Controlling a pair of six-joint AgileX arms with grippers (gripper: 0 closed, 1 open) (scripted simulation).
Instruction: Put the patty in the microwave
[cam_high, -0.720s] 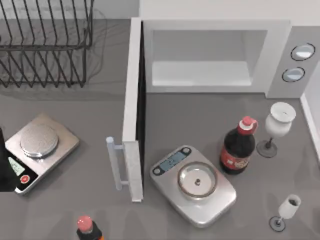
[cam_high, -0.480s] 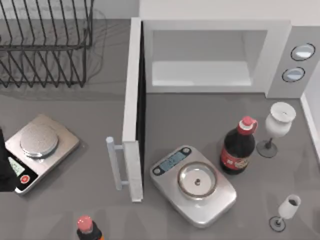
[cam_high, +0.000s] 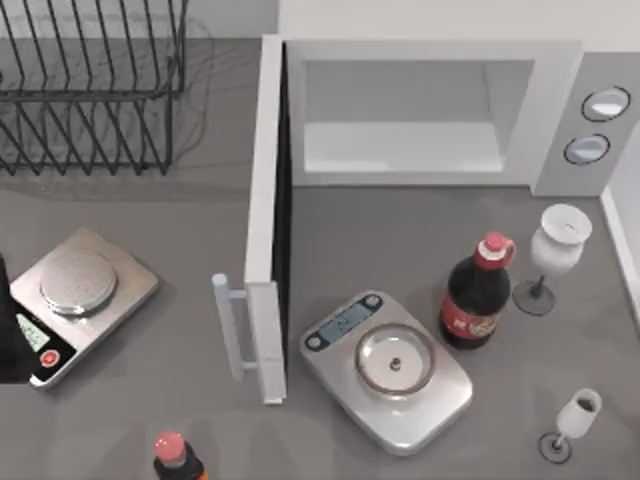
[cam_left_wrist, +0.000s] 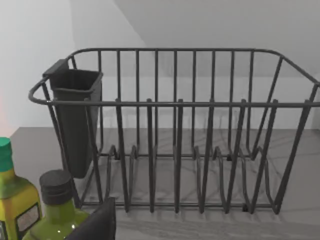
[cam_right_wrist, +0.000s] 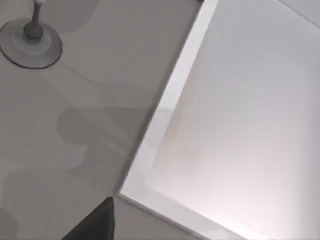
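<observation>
The microwave (cam_high: 430, 110) stands at the 12 o'clock side of the table (cam_high: 400, 240), a little toward 1 o'clock. Its door (cam_high: 265, 220) is swung fully open and points toward 6 o'clock, with the bar handle (cam_high: 228, 325) on the outer face, toward 9 o'clock. The inside of the microwave is white and bare. Two round dials (cam_high: 596, 125) sit on the grey panel at 2 o'clock.

I cannot find the patty in any view, so I cannot tell where it is.

At 9 o'clock, a dark part of the left arm (cam_high: 8, 335) enters at the table edge, just beside a small scale (cam_high: 75, 295). Whether the left gripper is open or closed I cannot tell; the left wrist view shows a dark tip (cam_left_wrist: 97, 225) only. The right wrist view shows a similar dark tip (cam_right_wrist: 95, 225), and its state also I cannot tell.

A wire dish rack (cam_high: 90, 85) stands at 10 o'clock. A second scale (cam_high: 385, 365) lies near 6 o'clock, with a dark bottle (cam_high: 478, 295) just beside it toward 3 o'clock. Two white glasses (cam_high: 555, 250) stand near 4 o'clock.
</observation>
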